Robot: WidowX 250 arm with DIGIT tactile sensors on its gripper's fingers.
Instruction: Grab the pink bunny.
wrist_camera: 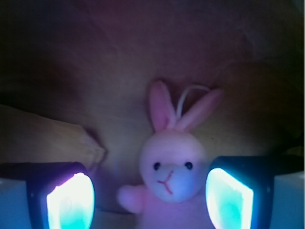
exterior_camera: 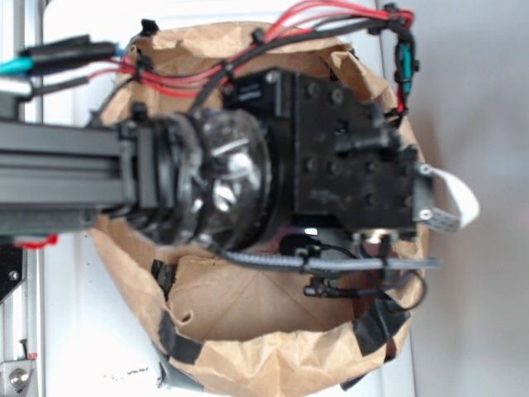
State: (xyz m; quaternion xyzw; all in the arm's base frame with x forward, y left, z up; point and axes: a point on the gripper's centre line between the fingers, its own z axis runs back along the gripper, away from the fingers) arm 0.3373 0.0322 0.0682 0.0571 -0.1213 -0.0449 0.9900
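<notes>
In the wrist view the small fluffy pale-pink plush bunny [wrist_camera: 172, 177], with its white loop between two long ears, sits upright on brown paper between the gripper's [wrist_camera: 150, 202] two glowing pads [wrist_camera: 71, 202], spread apart on either side, while outside the black arm [exterior_camera: 331, 157] reaches into a crumpled brown paper bag [exterior_camera: 248, 331].

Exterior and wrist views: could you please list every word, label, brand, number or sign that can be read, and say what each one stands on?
None: neither view holds any readable text.
Exterior view: the black robot arm, its cables and the brown paper bag show no print or label.
Wrist view: the pink bunny has only a stitched face; the glowing gripper fingers are unmarked.
</notes>
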